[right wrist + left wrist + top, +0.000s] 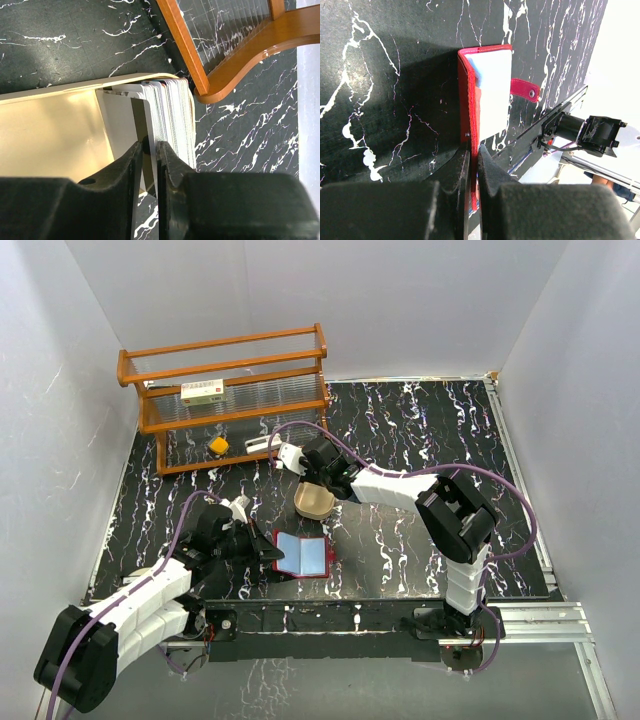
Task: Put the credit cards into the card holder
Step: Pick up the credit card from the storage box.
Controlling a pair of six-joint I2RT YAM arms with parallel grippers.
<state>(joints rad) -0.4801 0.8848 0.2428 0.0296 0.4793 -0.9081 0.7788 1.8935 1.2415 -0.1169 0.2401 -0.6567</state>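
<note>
Evidently, the card holder (492, 95) is clamped open on the desk (380, 75) by the left gripper (474, 167) so its pockets are exposed; one of the credit cards (172, 115) standing in the tray (55, 125) is straddled by the still-closing right gripper (148, 155).

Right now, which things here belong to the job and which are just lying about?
Job: credit cards, card holder.
Lying about: tan tray (holds the cards), wooden rack, white red-labelled box, small yellow object.

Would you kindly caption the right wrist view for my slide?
Right fingers straddle one credit card from the stack in the tan tray.
</note>
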